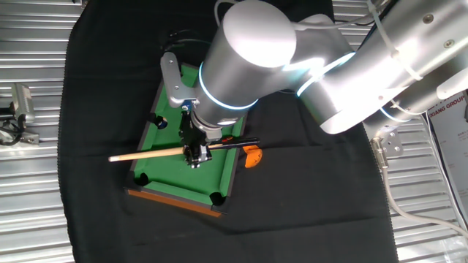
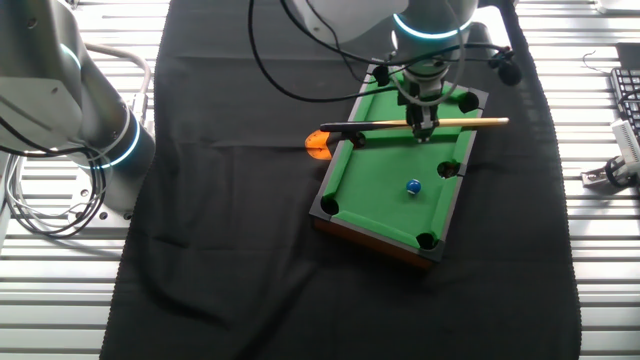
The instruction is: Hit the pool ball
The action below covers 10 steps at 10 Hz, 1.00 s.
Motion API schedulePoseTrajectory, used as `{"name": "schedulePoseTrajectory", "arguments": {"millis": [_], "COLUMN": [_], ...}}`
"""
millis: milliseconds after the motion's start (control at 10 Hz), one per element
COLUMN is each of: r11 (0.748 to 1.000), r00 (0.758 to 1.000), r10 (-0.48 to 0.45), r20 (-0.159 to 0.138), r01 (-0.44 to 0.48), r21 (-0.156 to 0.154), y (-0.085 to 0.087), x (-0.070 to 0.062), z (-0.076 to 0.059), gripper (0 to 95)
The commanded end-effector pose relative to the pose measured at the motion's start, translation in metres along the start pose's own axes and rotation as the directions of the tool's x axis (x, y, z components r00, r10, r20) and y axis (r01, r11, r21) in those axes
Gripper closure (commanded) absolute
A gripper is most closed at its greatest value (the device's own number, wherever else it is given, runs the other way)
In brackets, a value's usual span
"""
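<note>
Big silver arm (image 1: 292, 58) filling the upper right of one fixed view: fat, rounded, brushed-metal segments, glossy under the lights. Each joint carries a thin glowing ring of pale cyan. At the wrist, a grey bracket bolted on the side, then a small black gripper (image 1: 195, 155) below it. From the other fixed view, black cables loop off the wrist at the top, and another silver, cyan-ringed segment stands at the left edge with grey cables beside it.

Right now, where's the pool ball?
In the other fixed view, the pool ball sits on the green table, right of centre, below the cue held by the gripper.
</note>
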<state>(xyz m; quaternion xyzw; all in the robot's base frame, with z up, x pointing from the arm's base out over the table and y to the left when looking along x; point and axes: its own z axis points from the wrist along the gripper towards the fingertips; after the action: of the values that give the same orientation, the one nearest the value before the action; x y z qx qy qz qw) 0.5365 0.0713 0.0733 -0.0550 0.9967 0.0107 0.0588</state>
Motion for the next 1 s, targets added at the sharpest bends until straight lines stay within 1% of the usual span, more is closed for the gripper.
{"name": "schedulePoseTrajectory", "arguments": {"millis": [100, 400, 500, 700, 800, 1000], "r11": [1.000, 1.000, 1.000, 1.000, 1.000, 1.000], "r00": [1.000, 1.000, 1.000, 1.000, 1.000, 1.000], "r10": [0.004, 0.005, 0.005, 0.007, 0.009, 0.022], "r20": [-0.002, 0.000, 0.000, 0.002, 0.001, -0.003], "r01": [-0.004, -0.005, -0.005, -0.007, -0.009, -0.022], "r21": [-0.001, -0.002, 0.000, -0.001, -0.001, -0.004], "y": [0.0004, 0.0001, 0.0001, 0.0001, 0.0001, 0.0001], "x": [-0.0011, -0.0015, -0.0016, -0.0016, -0.0016, -0.0016], "z": [-0.0004, 0.0003, 0.0003, 0.0004, 0.0004, 0.0004], "gripper": [57.0, 57.0, 76.0, 76.0, 95.0, 95.0]}}
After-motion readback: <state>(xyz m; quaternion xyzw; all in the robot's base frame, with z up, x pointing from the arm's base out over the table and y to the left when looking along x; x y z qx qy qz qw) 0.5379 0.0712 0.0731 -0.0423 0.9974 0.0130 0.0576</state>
